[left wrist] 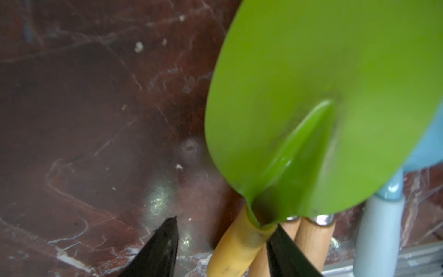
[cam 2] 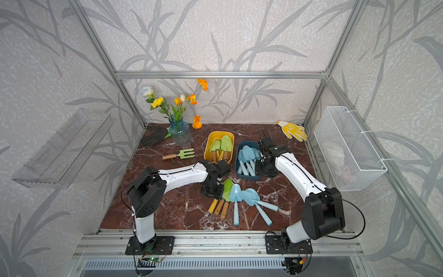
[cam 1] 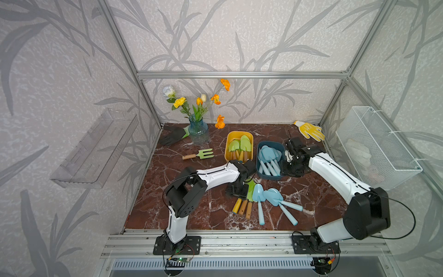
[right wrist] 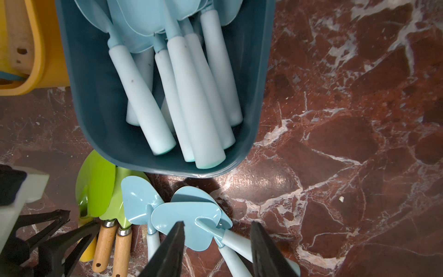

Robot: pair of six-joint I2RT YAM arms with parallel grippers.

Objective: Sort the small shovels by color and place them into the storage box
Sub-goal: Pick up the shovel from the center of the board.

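My left claw (left wrist: 225, 221), its fingers (left wrist: 158, 249) apart, stands astride the yellow handle (left wrist: 237, 244) of a green shovel (left wrist: 311, 96) lying on the table (left wrist: 84, 120) beside a blue shovel (left wrist: 376, 235), and I judge it light, stiff and smooth, best held at this handle near the blade.

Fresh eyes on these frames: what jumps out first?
The fan of loose shovels, green and blue, at the front centre of the marble table, with the left gripper straddling a yellow handle. Behind it, a yellow bin of green shovels sits beside a blue bin of blue ones; flowers stand at back left.
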